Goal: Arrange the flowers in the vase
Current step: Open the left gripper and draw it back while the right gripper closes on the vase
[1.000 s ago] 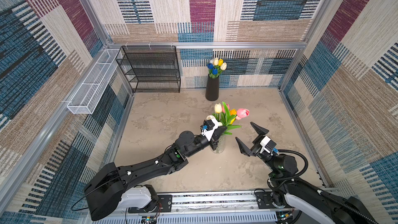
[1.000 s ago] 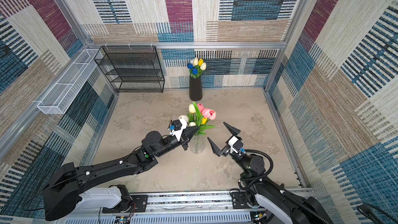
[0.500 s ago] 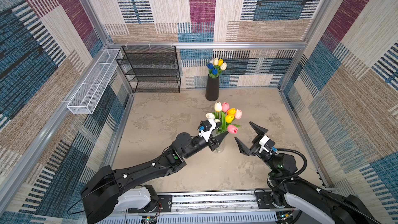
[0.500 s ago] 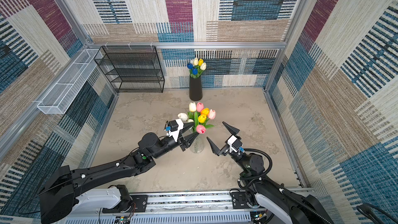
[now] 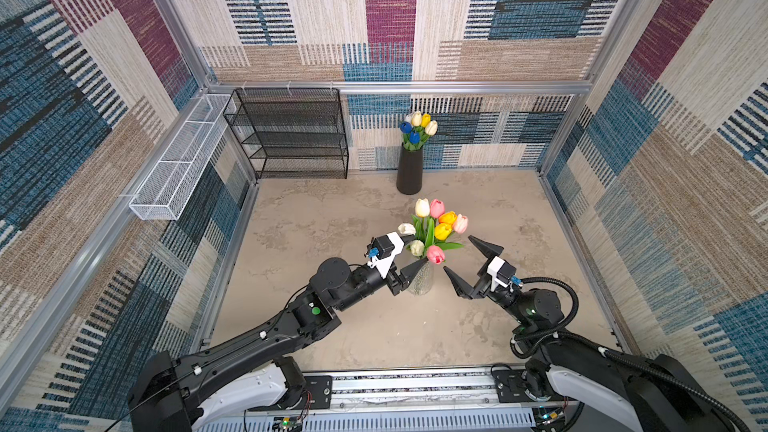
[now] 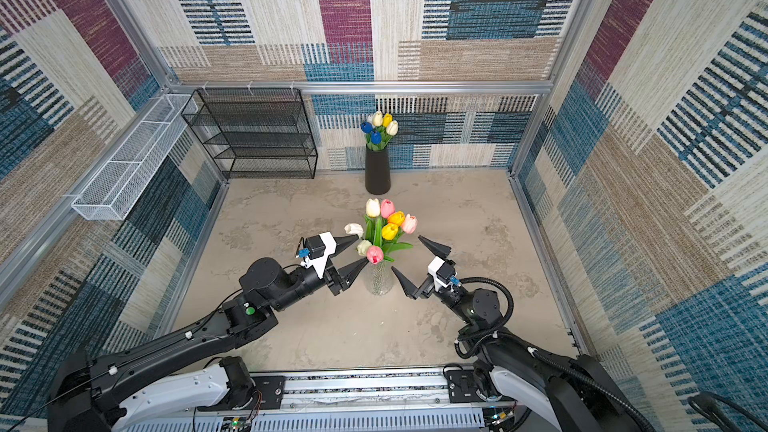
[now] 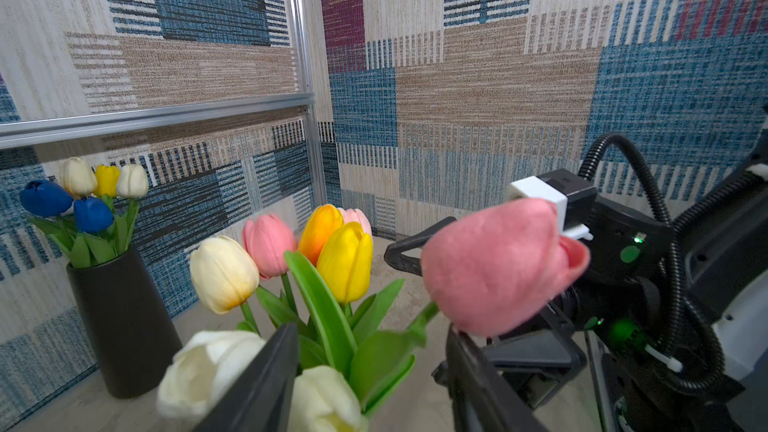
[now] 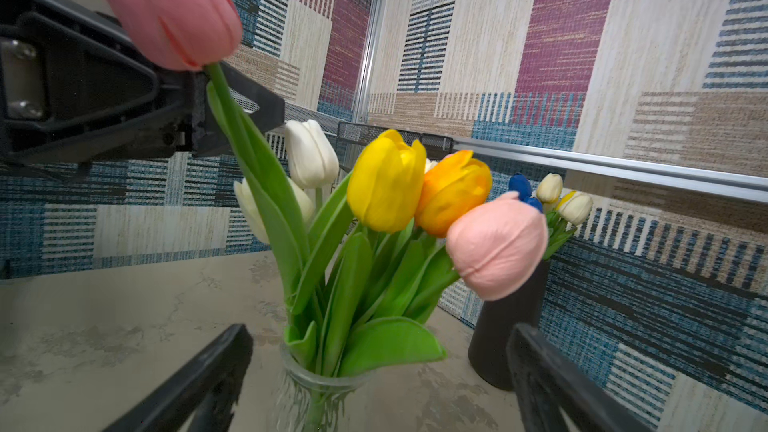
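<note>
Flowers (image 5: 436, 226) sit in the glass vase (image 5: 420, 283), left gripper (image 5: 419, 248) and right gripper (image 5: 457, 252) both spread; we fear the left one snagging the leaning pink tulip (image 5: 435, 254).

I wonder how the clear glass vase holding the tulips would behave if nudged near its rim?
The glass vase looks slim, with the tulips fanning wide above it, so it is probably top-heavy and apt to tip. Its smooth glass may also slide on the flat tabletop, and likely breaks if it falls.
</note>
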`<action>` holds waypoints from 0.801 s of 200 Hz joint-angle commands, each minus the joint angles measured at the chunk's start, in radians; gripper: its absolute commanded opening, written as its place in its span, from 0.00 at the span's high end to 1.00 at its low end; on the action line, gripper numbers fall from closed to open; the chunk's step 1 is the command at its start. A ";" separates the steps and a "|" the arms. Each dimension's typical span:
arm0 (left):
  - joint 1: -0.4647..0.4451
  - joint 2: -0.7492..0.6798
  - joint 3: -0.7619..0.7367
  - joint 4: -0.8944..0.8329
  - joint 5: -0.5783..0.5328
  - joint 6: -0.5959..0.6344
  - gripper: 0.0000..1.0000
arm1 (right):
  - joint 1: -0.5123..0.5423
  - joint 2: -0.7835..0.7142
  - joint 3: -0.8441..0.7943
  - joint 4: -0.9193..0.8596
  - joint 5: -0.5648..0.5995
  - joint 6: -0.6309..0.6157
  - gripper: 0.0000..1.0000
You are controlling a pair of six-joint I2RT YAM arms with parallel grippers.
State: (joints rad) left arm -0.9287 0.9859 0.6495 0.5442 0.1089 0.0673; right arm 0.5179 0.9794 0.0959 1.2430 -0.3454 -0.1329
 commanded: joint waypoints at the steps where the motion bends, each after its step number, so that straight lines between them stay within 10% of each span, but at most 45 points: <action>1: 0.016 -0.017 -0.019 -0.093 -0.047 0.065 0.60 | 0.002 0.043 0.017 0.052 -0.060 0.004 0.00; 141: 0.042 -0.342 -0.087 -0.158 -0.082 0.109 0.44 | 0.002 0.372 0.079 0.097 -0.165 0.048 0.00; 160: 0.042 -0.381 -0.155 -0.164 -0.142 0.101 0.29 | 0.002 0.427 0.104 0.108 -0.161 0.057 0.00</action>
State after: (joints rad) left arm -0.8875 0.6373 0.5537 0.3908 0.0490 0.1352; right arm 0.5179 1.3582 0.1726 1.2884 -0.4904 -0.1013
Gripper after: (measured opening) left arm 0.640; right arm 0.996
